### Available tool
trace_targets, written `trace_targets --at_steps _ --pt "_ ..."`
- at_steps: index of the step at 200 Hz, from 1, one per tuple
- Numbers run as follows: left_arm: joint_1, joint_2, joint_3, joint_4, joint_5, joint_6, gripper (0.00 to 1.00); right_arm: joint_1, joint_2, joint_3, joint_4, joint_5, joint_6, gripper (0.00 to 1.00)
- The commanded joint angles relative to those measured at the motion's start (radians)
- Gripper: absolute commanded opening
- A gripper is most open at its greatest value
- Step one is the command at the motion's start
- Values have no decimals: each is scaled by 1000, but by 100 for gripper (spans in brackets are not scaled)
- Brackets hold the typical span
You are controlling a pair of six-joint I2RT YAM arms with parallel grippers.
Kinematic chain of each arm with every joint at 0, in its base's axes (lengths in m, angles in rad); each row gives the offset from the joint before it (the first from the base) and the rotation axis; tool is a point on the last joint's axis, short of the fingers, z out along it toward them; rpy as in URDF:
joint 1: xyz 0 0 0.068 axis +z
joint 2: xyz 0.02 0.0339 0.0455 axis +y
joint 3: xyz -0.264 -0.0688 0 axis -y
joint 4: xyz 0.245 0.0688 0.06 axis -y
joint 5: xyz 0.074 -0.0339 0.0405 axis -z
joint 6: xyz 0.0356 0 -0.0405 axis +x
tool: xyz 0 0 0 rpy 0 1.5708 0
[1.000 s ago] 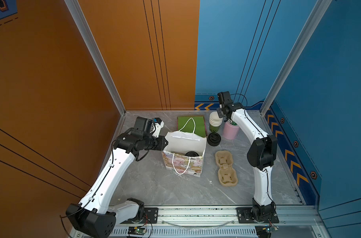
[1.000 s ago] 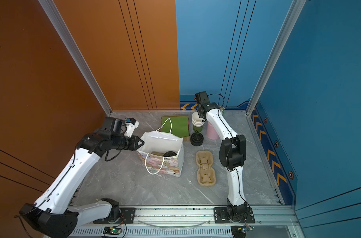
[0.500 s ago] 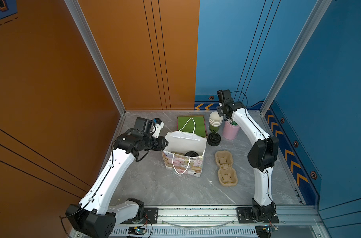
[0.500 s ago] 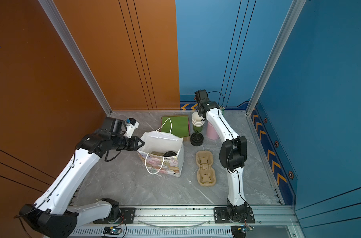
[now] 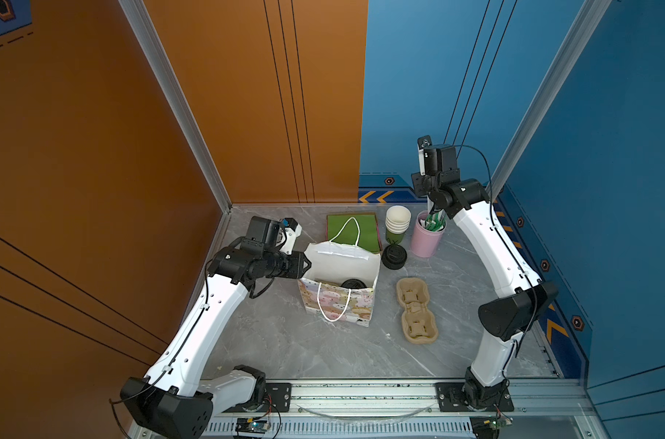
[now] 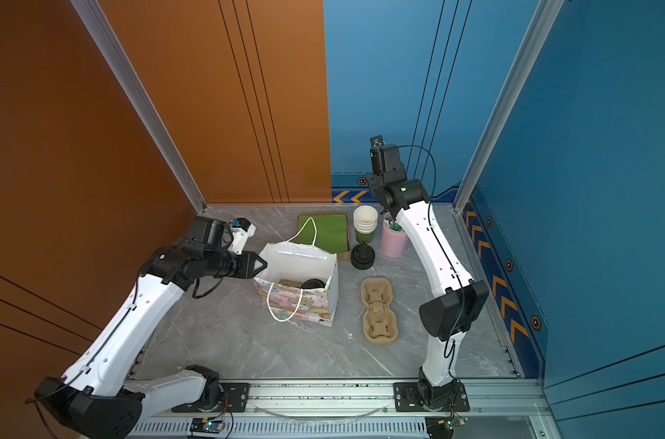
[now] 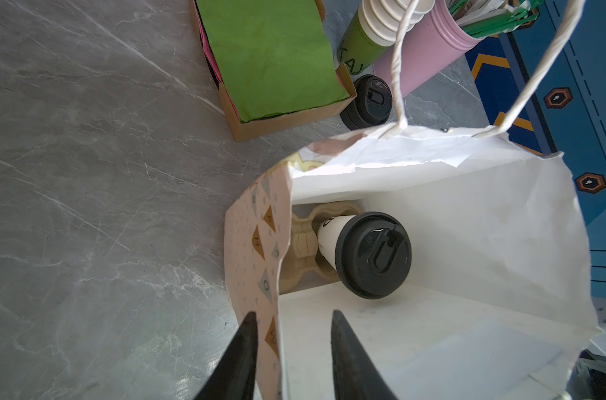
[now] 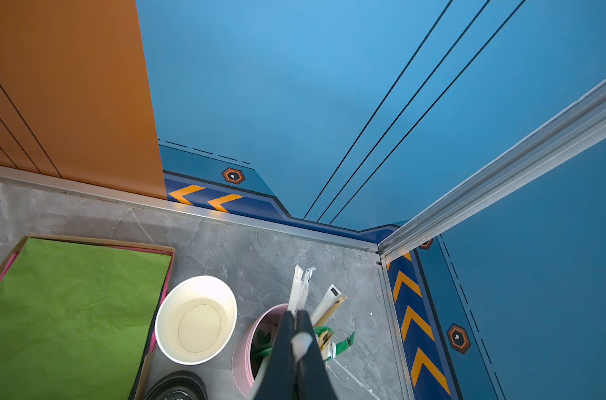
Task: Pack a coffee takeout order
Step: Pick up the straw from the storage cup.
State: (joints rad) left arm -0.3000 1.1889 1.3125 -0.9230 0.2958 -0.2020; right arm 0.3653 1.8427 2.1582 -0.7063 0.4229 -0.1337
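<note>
In a top view, a cartoon-printed paper bag (image 5: 336, 304) stands open on the grey marbled tabletop (image 5: 285, 342), with a round black plastic lid (image 5: 352, 283) inside, the left gripper (image 5: 308, 264) at its rim, a beige moulded-pulp two-cup carrier (image 5: 416, 309) beside it, and green paper napkins (image 5: 367, 232), stacked white paper cups (image 5: 398, 218) and a pink tin (image 5: 424, 243) behind.

Left arm (image 5: 209, 315): white shell links are being joined by black joint housings | right arm (image 5: 486, 243): matching white-and-black finish is being shown, thin black cable (image 5: 486, 167) is being looped over the wrist | left gripper (image 7: 293, 312): black tapered fingers (image 7: 239, 360) are being shown | bases: black plates (image 5: 277, 393) are being carried on silver rail (image 5: 361, 391)
</note>
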Motion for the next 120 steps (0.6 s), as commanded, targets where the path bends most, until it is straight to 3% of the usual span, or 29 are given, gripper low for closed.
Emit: trace_targets --at_steps 1,120 --pt "8 -20 -2 8 -2 10 37 12 -35 33 -10 -12 8 0" --pt "10 -23 10 8 -28 7 44 97 -208 71 19 -57 16 0"
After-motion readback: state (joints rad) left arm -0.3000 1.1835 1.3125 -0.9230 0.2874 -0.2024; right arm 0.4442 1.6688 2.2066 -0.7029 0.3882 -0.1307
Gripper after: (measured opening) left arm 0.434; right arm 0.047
